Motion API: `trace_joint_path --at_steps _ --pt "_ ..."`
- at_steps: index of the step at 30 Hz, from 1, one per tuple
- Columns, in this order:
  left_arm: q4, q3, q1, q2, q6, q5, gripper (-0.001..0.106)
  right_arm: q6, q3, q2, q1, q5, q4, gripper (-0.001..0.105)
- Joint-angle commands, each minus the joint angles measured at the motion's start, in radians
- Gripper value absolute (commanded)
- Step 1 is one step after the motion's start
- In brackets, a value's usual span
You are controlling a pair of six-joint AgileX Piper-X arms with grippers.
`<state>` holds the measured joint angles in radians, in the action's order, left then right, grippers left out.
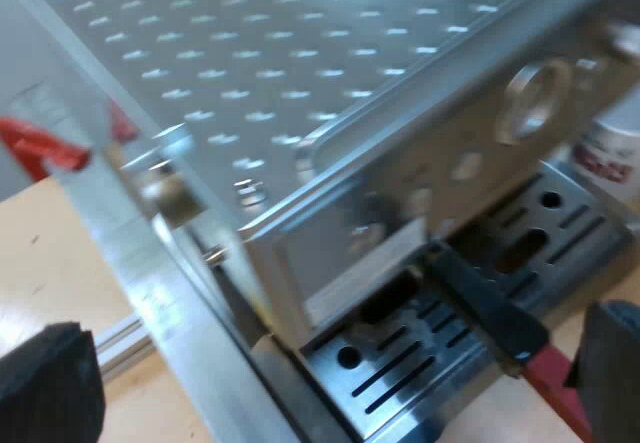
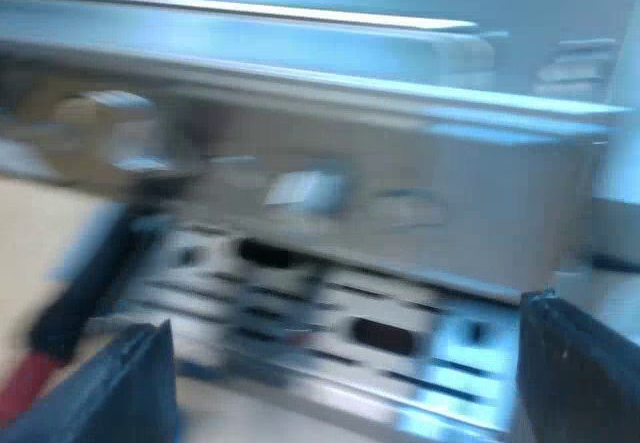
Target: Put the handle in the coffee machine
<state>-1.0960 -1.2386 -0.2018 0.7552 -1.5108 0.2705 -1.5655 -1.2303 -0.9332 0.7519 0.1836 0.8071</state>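
Near the machine (image 1: 300, 73), red-labelled container (image 1: 612, 151), lettering illegible

L cam over machine (image 1: 300, 83), R near its front; share drip tray (image 1: 400, 363).

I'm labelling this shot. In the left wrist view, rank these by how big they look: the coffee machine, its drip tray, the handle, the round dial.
1. coffee machine
2. drip tray, though part of it is hidden under the machine
3. handle
4. round dial

The handle may rank above the dial partly because it seems nearer the camera.
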Motion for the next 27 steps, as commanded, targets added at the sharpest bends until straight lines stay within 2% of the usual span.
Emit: trace_joint_path --at_steps 1,5,11,18,21,23,27 --pt "0.009 -0.007 0.031 -0.011 -0.038 -0.01 0.098 -0.063 -0.013 0.033 -0.075 -0.01 0.062 0.071" --pt "0.009 -0.007 0.075 -0.025 -0.088 -0.005 0.098 -0.089 -0.013 0.086 -0.181 -0.007 0.129 0.071" --pt "0.002 -0.005 0.081 -0.051 -0.132 -0.006 0.098 -0.138 -0.013 0.165 -0.353 -0.002 0.185 0.071" --pt "0.003 -0.004 0.081 -0.083 -0.138 -0.006 0.098 -0.189 0.006 0.241 -0.566 -0.015 0.226 0.071" --pt "0.003 -0.004 0.081 -0.105 -0.138 -0.006 0.098 -0.193 0.034 0.275 -0.649 -0.076 0.226 0.071" --pt "0.003 -0.004 0.081 -0.128 -0.135 -0.006 0.098 -0.212 0.059 0.308 -0.694 -0.17 0.226 0.071" --pt "0.003 -0.004 0.081 -0.177 -0.102 -0.006 0.098 -0.219 0.099 0.379 -0.705 -0.204 0.226 0.071"
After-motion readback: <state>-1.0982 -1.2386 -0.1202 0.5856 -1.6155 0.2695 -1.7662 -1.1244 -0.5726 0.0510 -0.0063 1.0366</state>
